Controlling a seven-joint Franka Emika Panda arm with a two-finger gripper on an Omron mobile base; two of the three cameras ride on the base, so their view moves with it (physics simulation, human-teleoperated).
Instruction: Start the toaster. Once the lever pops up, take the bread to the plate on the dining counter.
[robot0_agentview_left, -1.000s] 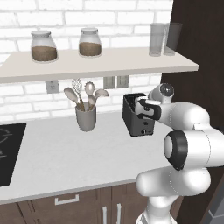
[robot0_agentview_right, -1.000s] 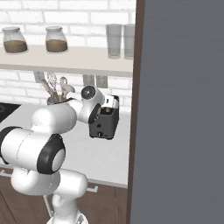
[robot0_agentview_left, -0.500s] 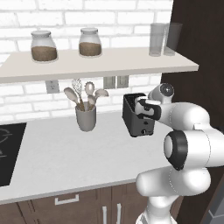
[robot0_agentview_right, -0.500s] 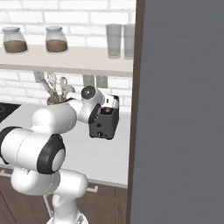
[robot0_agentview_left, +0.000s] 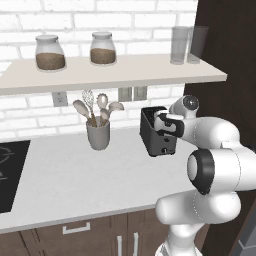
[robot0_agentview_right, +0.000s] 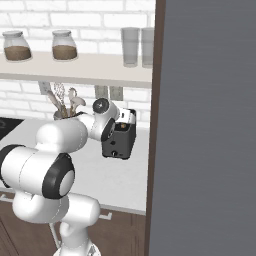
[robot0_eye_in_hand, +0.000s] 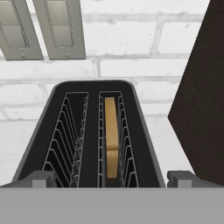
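Observation:
The dark grey toaster (robot0_agentview_left: 152, 135) stands on the light counter by the brick wall, also seen in the right base view (robot0_agentview_right: 119, 145). In the hand view I look down into the toaster's (robot0_eye_in_hand: 92, 131) two slots. The tan bread (robot0_eye_in_hand: 111, 131) stands upright in the right slot, sunk between the wire guides. My gripper (robot0_agentview_left: 164, 124) hovers over the toaster's near end, open, its fingertips (robot0_eye_in_hand: 41, 178) spread narrower than the toaster's top with nothing between them. The plate and the dining counter are out of view.
A grey utensil cup (robot0_agentview_left: 98, 134) with spoons stands left of the toaster. A shelf (robot0_agentview_left: 110, 72) overhead holds two jars and two glasses. A tall dark cabinet (robot0_agentview_right: 205, 125) walls off the right. A black cooktop (robot0_agentview_left: 10, 170) lies far left.

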